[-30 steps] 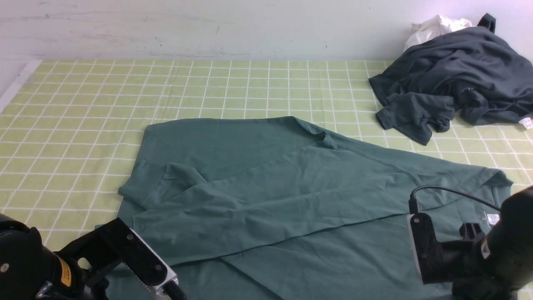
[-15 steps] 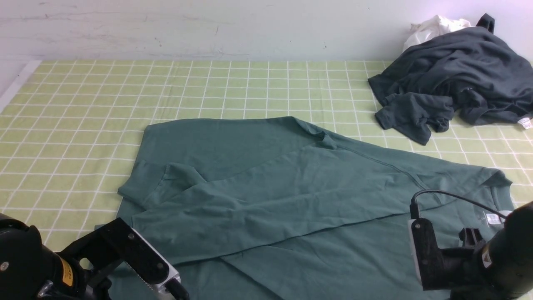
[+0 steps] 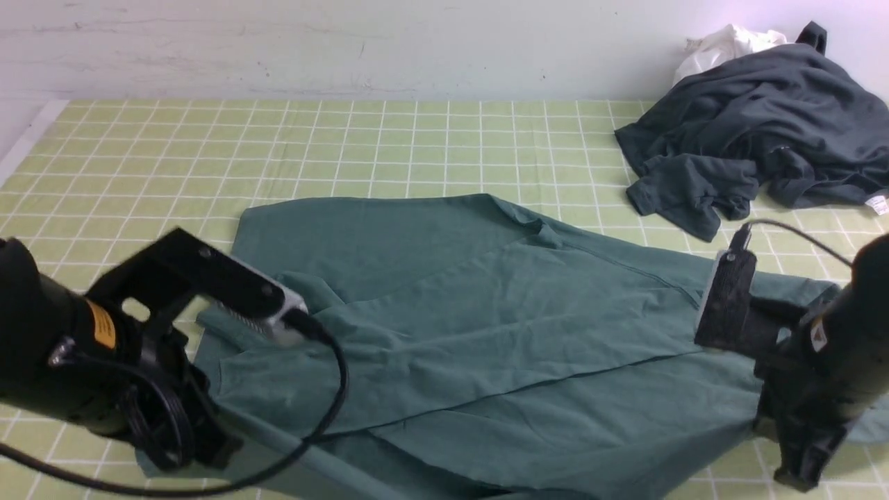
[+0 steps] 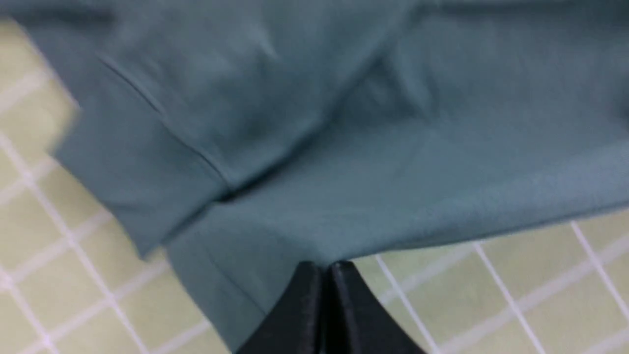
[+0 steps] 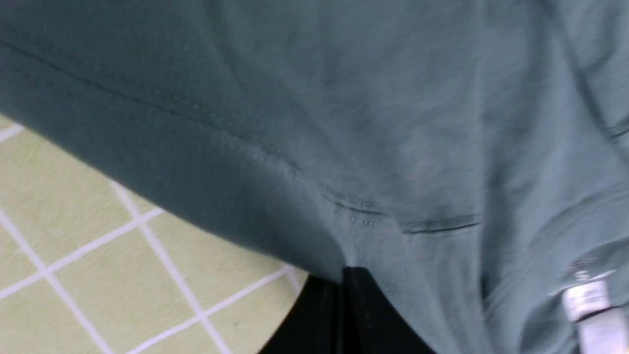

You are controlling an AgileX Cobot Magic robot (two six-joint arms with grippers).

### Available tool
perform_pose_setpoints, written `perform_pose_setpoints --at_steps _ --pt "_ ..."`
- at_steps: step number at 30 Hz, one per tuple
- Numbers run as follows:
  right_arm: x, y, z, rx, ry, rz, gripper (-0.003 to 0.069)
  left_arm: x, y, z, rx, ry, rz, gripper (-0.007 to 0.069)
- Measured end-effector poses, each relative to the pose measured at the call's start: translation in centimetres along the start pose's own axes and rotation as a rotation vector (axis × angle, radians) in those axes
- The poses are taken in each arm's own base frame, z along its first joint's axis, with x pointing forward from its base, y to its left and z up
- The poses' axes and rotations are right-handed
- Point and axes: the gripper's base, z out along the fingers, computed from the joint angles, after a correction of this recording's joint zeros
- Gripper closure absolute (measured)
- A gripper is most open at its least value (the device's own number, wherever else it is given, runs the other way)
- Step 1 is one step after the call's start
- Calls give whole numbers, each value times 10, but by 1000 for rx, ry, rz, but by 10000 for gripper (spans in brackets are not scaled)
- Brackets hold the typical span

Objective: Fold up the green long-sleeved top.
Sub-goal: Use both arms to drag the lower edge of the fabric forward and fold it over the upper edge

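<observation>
The green long-sleeved top [image 3: 451, 312] lies spread on the checked cloth, with one sleeve folded across its body. My left gripper [image 4: 322, 265] is shut on the top's [image 4: 344, 147] near edge, beside a ribbed cuff [image 4: 132, 187]. In the front view it [image 3: 182, 455] hangs at the top's near left corner. My right gripper [image 5: 340, 275] is shut on the top's [image 5: 368, 123] edge near the white neck label [image 5: 587, 300]. In the front view it [image 3: 799, 476] points down at the near right corner. Both held edges are raised off the table.
A dark charcoal-grey garment [image 3: 757, 132] is heaped at the back right with a small white cloth [image 3: 722, 45] behind it. The yellow-green checked tablecloth [image 3: 347, 139] runs back to a white wall. The table's left edge [image 3: 28, 139] shows at the far left.
Both arms have risen and moved away from the near edge, lifting the top's near edge with them. The neck label, seen before by the right arm, is now hidden in the front view.
</observation>
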Motion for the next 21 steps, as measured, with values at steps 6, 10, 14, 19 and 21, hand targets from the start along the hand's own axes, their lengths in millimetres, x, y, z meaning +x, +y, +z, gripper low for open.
perform_pose_setpoints --at_steps 6,10,14,19,21 --pt "-29 -44 -20 164 -140 63 662 -29 45 -2 -106 -100 -159 629" --pt "-42 -76 -11 199 -161 121 662 -47 69 16 -123 -68 -217 629" --pt "-52 -92 6 157 -133 156 662 -58 76 33 -68 54 -220 629" --pt "-54 -85 22 17 -77 215 662 -44 64 61 76 234 -242 619" --pt "-54 -82 24 -20 -67 230 662 -37 61 74 109 286 -244 582"
